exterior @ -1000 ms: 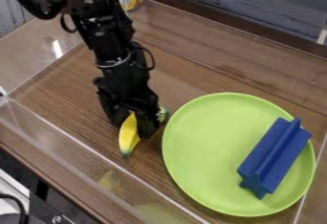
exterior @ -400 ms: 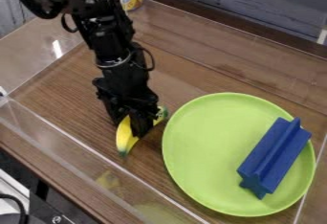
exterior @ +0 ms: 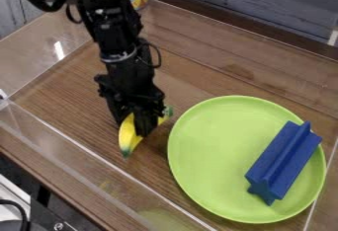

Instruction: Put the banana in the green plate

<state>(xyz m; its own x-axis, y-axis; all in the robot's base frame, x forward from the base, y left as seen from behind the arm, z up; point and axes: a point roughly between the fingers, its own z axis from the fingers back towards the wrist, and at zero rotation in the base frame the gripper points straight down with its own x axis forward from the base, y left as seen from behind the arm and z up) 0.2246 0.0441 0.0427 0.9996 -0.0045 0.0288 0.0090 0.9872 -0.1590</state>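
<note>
Item: black robot arm (exterior: pixel 113 38), entering from the upper left of the view and reaching down in a near-vertical column, wrist segments stacked above one another. Tool (exterior: pixel 136 122) points straight down at the tabletop (exterior: pixel 199 72), its fingers drawn together around the middle of the banana (exterior: pixel 128 136).

Item: banana, yellow with a greenish lower tip, gripped around its middle by the tool. It hangs slanted, tip toward the lower left, low over the wood. Whether the tip touches the surface cannot be told. It sits just left of the green plate (exterior: pixel 211 156), outside its rim.

Item: green plate, round, lime-coloured, lying flat on the tabletop at lower right. Its left half is bare. Its right half carries a blue ridged block (exterior: pixel 283 161), set diagonally.

Item: tabletop, dark wood grain. A clear low wall (exterior: pixel 53 141) borders it along the left and near sides. A strip of bare wood lies between that wall and the banana. Open wood also extends behind the plate toward the far edge.
</note>
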